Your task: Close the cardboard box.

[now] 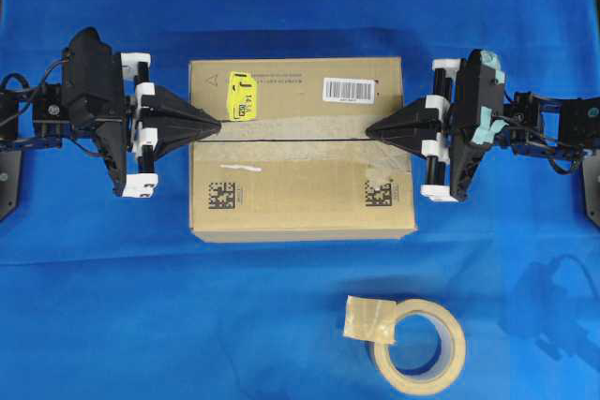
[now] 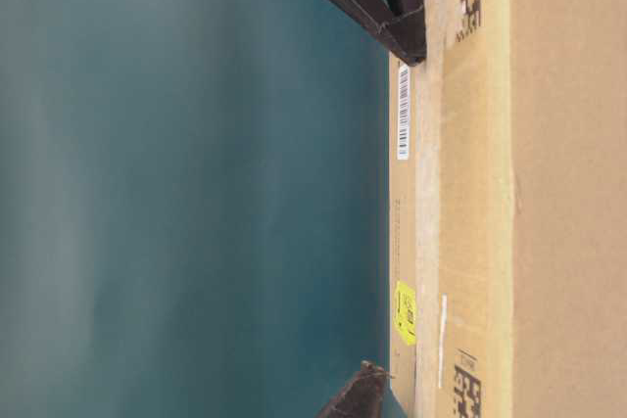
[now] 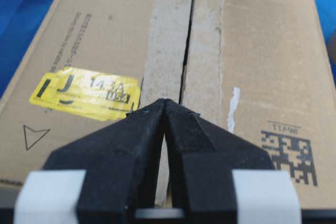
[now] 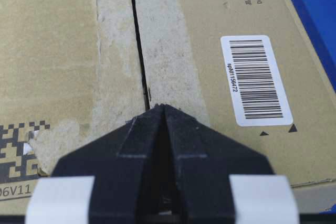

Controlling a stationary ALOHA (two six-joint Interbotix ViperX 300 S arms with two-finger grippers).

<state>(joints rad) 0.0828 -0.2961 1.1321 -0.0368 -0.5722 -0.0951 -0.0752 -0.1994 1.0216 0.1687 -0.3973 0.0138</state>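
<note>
cardboard box (image 1: pixel 302 180): centre of blue worktop (image 1: pixel 141 325), 2 long top flaps lying flat, meeting along a narrow dark seam. yellow sticker (image 1: pixel 241 97) toward 11 o'clock on the lid, white barcode label (image 1: pixel 349 90) toward 1 o'clock, 2 black square codes along the 6 o'clock flap. left pincer (image 1: pixel 217 125): fingers pressed together, nothing held, tip on the seam at the 9 o'clock edge. right pincer (image 1: pixel 368 132): likewise closed and empty, tip on the seam at 3 o'clock. tape roll (image 1: pixel 419 345): worktop, 5 o'clock of the box, apart.
</note>
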